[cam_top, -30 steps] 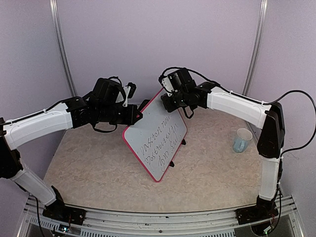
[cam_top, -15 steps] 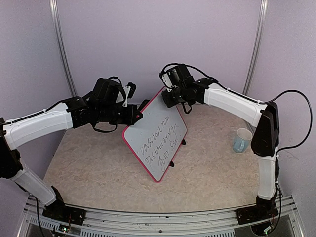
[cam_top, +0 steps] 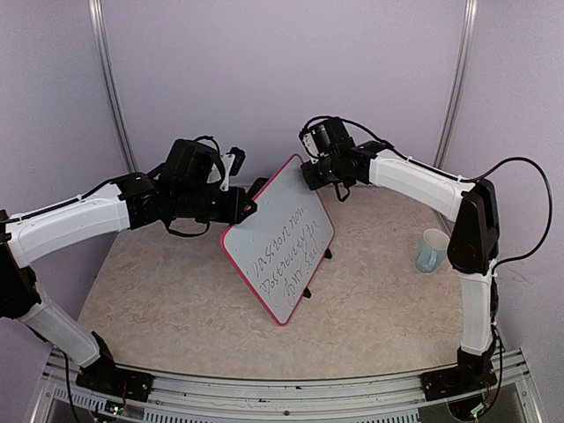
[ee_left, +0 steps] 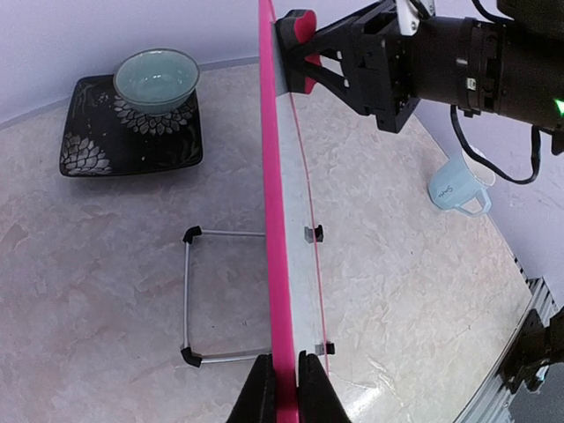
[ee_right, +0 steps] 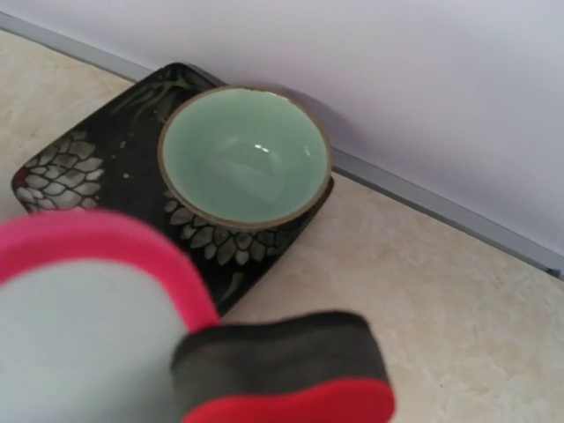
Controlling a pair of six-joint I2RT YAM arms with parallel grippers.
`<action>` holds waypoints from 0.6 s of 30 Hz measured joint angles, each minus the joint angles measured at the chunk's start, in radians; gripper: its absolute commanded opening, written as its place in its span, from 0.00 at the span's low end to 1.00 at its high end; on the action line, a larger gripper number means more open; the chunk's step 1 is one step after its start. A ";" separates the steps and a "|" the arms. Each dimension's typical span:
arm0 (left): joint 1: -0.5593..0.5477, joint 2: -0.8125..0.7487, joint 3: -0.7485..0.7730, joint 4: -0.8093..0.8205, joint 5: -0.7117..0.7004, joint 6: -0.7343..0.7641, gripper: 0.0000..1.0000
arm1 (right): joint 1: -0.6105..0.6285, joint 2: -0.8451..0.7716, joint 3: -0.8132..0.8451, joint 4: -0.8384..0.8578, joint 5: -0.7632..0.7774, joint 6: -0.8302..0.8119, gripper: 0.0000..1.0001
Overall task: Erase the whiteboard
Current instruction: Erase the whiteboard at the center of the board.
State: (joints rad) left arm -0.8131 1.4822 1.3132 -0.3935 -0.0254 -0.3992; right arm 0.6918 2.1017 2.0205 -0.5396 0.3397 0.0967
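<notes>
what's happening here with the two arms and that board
The left end effector is clamped on the edge of the whiteboard, steadying it as it stands tilted on the table. The right end effector grips a red and black eraser and has it at the board's upper corner. The handwriting is all there, so wiping has not visibly begun.

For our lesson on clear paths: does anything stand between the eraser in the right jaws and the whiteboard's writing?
Nothing visible does. The eraser sits at the whiteboard's top corner, and nothing covers the written face below it. The left jaws grip only the board's edge.
</notes>
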 measured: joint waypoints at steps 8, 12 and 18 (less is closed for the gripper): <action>-0.013 0.000 0.001 0.002 0.053 0.060 0.30 | 0.019 -0.117 -0.225 0.055 -0.053 0.011 0.28; -0.013 -0.002 0.002 0.001 0.052 0.065 0.38 | 0.057 -0.227 -0.352 0.092 -0.054 0.026 0.28; -0.013 -0.059 -0.002 0.000 0.038 0.058 0.52 | 0.183 -0.405 -0.533 0.168 -0.032 0.041 0.28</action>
State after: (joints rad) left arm -0.8261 1.4231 1.3113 -0.3939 0.0124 -0.3412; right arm 0.8745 1.6970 1.4879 -0.3714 0.3080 0.1375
